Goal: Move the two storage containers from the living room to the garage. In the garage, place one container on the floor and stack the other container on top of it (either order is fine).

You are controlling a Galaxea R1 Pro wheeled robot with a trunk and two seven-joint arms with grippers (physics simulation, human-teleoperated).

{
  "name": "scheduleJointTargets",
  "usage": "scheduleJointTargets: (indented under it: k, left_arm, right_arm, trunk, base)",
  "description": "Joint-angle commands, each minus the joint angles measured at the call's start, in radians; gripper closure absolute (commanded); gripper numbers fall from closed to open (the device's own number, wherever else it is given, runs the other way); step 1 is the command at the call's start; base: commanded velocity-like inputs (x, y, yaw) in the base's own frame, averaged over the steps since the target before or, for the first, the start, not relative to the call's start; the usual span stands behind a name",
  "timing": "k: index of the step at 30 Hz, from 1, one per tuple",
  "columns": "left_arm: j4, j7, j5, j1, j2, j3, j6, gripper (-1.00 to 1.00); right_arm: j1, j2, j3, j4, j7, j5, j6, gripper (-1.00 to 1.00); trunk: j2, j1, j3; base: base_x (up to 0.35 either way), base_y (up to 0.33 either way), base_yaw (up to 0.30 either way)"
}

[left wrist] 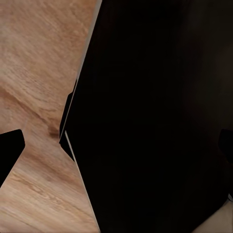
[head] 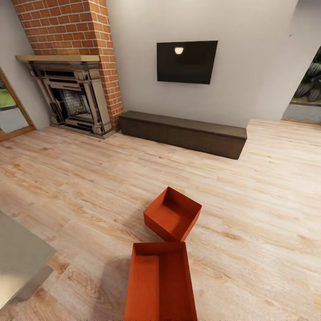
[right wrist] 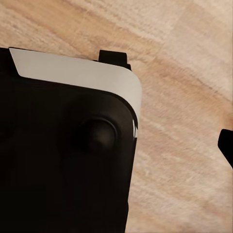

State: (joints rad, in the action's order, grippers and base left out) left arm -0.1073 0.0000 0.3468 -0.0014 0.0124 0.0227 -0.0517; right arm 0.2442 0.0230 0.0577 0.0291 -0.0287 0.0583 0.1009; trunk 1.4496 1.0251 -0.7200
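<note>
Two orange-red storage containers sit open-top on the pale wood floor of the living room. The nearer container point(head: 160, 285) lies lengthwise at the bottom of the head view. The farther container point(head: 173, 214) is turned at an angle, and its near corner almost touches the first one's far rim. In the left wrist view my left gripper point(left wrist: 117, 148) is open, its dark fingertips point(left wrist: 9, 151) at the picture's two sides, with a black part of my own body between them. In the right wrist view one dark fingertip point(right wrist: 226, 145) of the right gripper stands far out at the side, over bare wood.
A long low dark-brown cabinet point(head: 183, 133) runs along the far wall under a black TV point(head: 187, 61). A brick fireplace point(head: 73, 96) stands at the back left. A pale grey surface point(head: 18, 263) juts in at the near left. A doorway point(head: 307, 89) opens at the far right.
</note>
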Motion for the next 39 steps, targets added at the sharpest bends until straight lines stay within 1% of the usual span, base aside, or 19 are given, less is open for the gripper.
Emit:
scheduleJointTargets:
  k: [1, 39]
  left_arm:
    - [0.000, 0.000, 0.003, 0.000, 0.000, 0.002, -0.002, -1.00]
    - [0.000, 0.000, 0.003, 0.000, 0.000, 0.002, -0.002, -1.00]
  right_arm:
    - [0.001, 0.000, 0.005, 0.003, -0.003, 0.006, 0.005, -1.00]
    - [0.001, 0.000, 0.005, 0.003, -0.002, 0.006, 0.005, -1.00]
  trunk:
    - [0.000, 0.000, -0.002]
    - [0.000, 0.000, -0.063]
  base:
    - [0.000, 0.000, 0.000]
    - [0.000, 0.000, 0.000]
